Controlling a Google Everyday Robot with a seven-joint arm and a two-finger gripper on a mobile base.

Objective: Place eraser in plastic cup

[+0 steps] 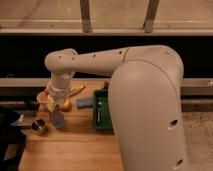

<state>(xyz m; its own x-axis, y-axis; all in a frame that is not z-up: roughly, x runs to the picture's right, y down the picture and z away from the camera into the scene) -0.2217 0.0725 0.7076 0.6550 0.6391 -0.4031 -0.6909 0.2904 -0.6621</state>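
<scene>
The light-blue plastic cup (58,119) stands upright on the wooden table (75,150), left of centre. My gripper (54,106) hangs from the white wrist directly above and slightly behind the cup, close to its rim. The eraser does not show; it may be hidden by the gripper or the arm. The big white arm reaches in from the right and covers the right half of the table.
A shiny metal can (39,126) lies left of the cup. A whitish cup with red (42,97) stands behind the gripper. A yellow-orange fruit (66,105), a light-blue sponge (85,103) and a green tray (101,112) lie to the right. A dark object (7,130) sits at the left edge.
</scene>
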